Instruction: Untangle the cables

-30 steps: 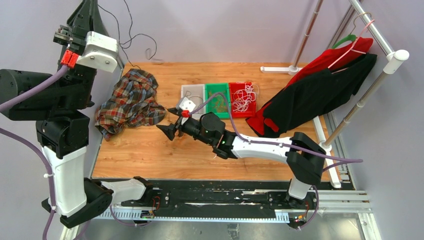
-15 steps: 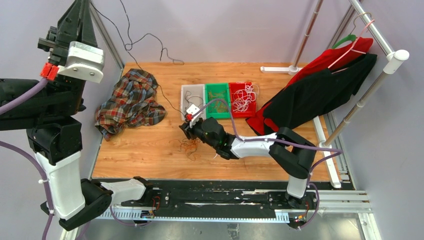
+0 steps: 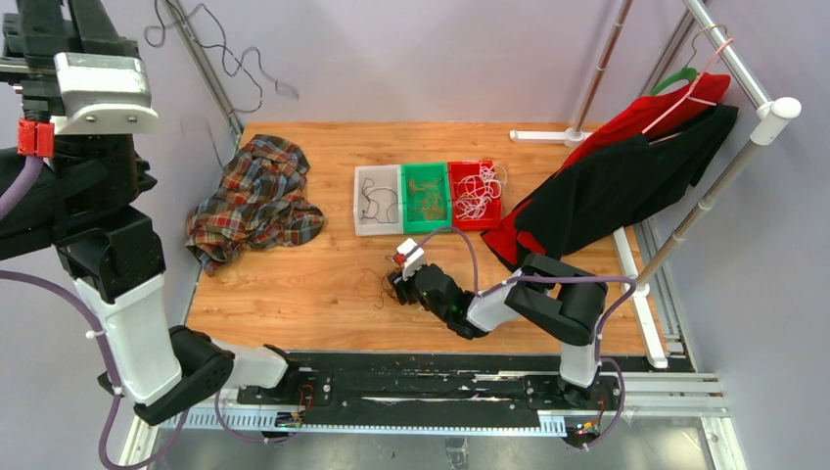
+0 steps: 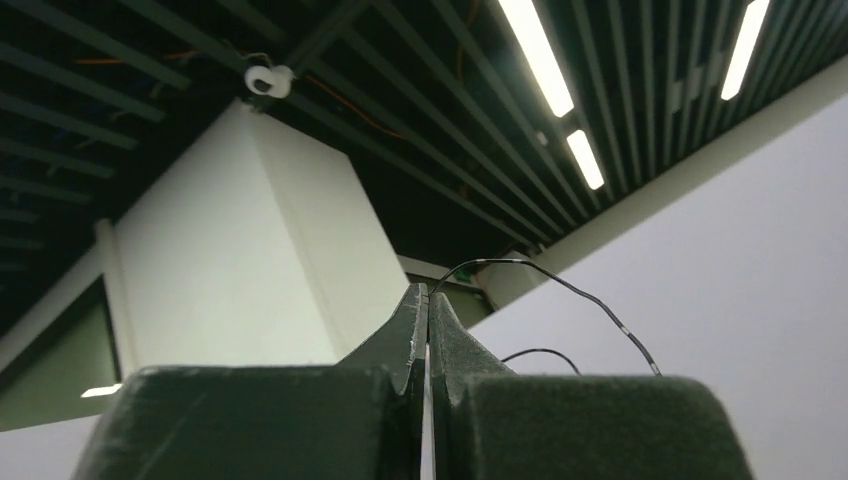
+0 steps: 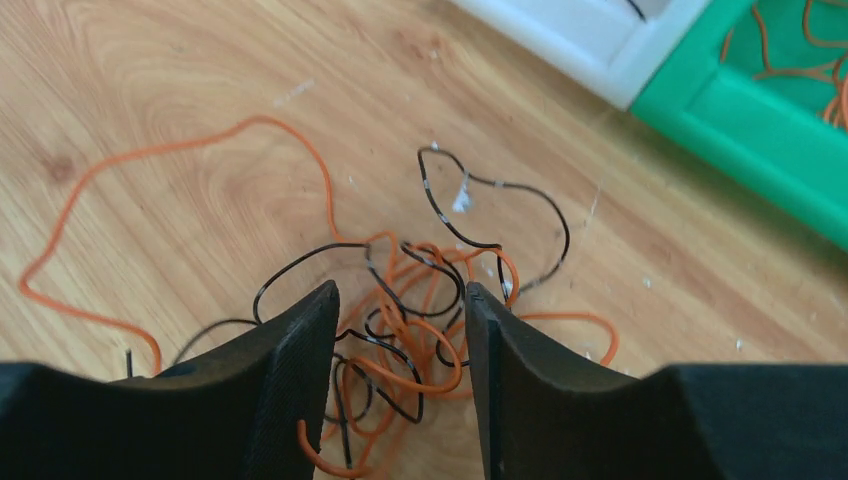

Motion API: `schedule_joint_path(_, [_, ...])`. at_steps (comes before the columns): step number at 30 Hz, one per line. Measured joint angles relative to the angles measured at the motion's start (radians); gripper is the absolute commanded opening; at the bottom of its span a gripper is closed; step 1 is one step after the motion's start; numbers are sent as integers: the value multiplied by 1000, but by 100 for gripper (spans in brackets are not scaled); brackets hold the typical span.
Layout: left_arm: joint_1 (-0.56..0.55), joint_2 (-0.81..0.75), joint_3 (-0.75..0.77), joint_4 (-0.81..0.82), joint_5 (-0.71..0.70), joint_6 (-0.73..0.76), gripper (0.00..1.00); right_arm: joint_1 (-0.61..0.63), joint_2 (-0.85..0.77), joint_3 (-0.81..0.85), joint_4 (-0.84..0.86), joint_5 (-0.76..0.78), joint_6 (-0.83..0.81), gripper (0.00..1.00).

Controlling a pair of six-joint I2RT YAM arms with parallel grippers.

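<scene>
The fingers (image 4: 398, 345) of the left gripper (image 4: 428, 298) are pressed together, and a thin black cable (image 4: 575, 293) comes out from their tips and curves away in front of the wall; this arm is raised high above the left side. The fingers (image 5: 290, 360) of the right gripper (image 5: 400, 300) stand apart, low over the wooden table (image 3: 294, 294), with a heap of orange and black cables (image 5: 395, 330) lying between and under them, not clamped. On the table's far left lies a plaid shirt (image 3: 254, 201), and a red and black garment (image 3: 607, 186) hangs at the right. Between them stand three trays side by side: a white tray (image 3: 360, 201) with a black strand, a green tray (image 3: 408, 201) with orange strands, a red tray (image 3: 455, 206) with white cables (image 3: 477, 193)
</scene>
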Motion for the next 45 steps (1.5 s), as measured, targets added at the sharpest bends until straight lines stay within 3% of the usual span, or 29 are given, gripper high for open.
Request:
schedule_joint_path(8, [0,66,32,219,-20,124,0,0,-2,-96,97,23,82,54])
schedule_joint_path(13, [0,49,-27,268,-31,157,1,0,-31,-137,120,55,100,38])
schedule_joint_path(16, [0,-47,-197,206,-41,156,0,0,-98,-152,104,61,89,27])
schedule_joint_path(21, [0,-351,-737,21,-39,179,0,-16,-277,-152,56,64,53,8])
schedule_joint_path(26, [0,-549,-1147,-167,-30,222,0,-40,-379,-148,6,55,29,1])
schedule_joint_path(29, [0,-575,-1269,-255,-30,223,0,-45,-386,-148,-28,52,17,1])
schedule_joint_path(35, [0,-506,-1257,-304,-32,182,0,-48,-386,-148,-72,40,8,1])
schedule_joint_path(45, [0,-321,-1061,-175,-30,120,1,-48,-406,-212,-101,-15,55,13])
